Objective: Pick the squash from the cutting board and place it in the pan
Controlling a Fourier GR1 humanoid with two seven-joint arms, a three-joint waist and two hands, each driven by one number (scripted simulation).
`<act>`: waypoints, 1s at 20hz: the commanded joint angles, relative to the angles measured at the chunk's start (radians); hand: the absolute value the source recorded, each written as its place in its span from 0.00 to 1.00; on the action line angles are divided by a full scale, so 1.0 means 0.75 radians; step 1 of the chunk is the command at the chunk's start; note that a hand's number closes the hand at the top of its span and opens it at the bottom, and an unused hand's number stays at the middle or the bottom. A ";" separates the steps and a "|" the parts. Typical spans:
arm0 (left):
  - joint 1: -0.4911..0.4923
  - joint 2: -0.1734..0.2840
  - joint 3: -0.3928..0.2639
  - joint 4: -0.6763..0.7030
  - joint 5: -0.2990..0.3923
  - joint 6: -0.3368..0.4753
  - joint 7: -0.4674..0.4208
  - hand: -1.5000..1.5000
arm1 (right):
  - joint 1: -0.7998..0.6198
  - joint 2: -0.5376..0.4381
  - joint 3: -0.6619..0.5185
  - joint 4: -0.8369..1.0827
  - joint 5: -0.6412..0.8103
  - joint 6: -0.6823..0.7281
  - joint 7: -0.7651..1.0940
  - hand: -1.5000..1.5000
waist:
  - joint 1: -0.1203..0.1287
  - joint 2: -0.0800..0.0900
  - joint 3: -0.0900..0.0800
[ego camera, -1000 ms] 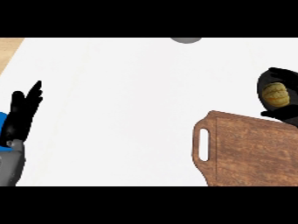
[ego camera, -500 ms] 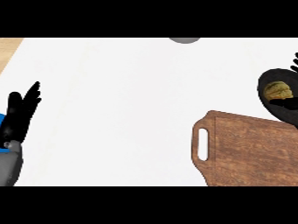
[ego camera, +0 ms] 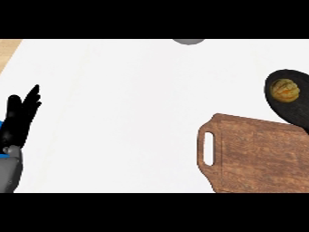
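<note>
the right hand is no longer in the head view; half a second ago it was over the pan at the right side, with its fingers spread above the squash, and one second ago it was curled around it. now the squash (ego camera: 284, 89) lies alone in the round part of the pan (ego camera: 302, 103), uncovered, with nothing touching it from above. i judge that the placing is done and the release is finished, so the task looks complete or almost complete.

the squash is a small yellow-orange lump with ribs. from this steep angle it looks nearly round, so i cannot tell a clear long axis or which way its stem end points. the pan has a clear direction: its bowl is toward the far right, and its dark handle runs down and to the right, across the far corner of the cutting board (ego camera: 263, 156).

the cutting board carries nothing now; its handle slot is on its left side.

the left hand (ego camera: 19, 120) rests near the left edge of the bench (ego camera: 130, 99), fingers straight and together, pointing up, holding nothing. a grey round thing (ego camera: 189, 41) shows partly at the far edge.
</note>
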 commanded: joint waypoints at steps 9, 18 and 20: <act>0.009 -0.008 0.008 -0.018 0.001 0.015 0.010 0.50 | 0.195 -0.325 -0.087 0.003 -0.083 0.350 -0.020 0.00 | -0.020 0.002 0.008; 0.037 0.005 0.033 -0.028 0.015 0.010 0.000 0.50 | 0.329 -0.419 -0.096 -0.030 -0.098 0.505 -0.075 0.00 | -0.043 -0.007 0.016; 0.054 0.006 0.028 -0.043 0.024 -0.007 0.002 0.50 | 0.342 -0.425 -0.091 -0.038 -0.096 0.508 -0.063 0.00 | -0.029 -0.008 0.019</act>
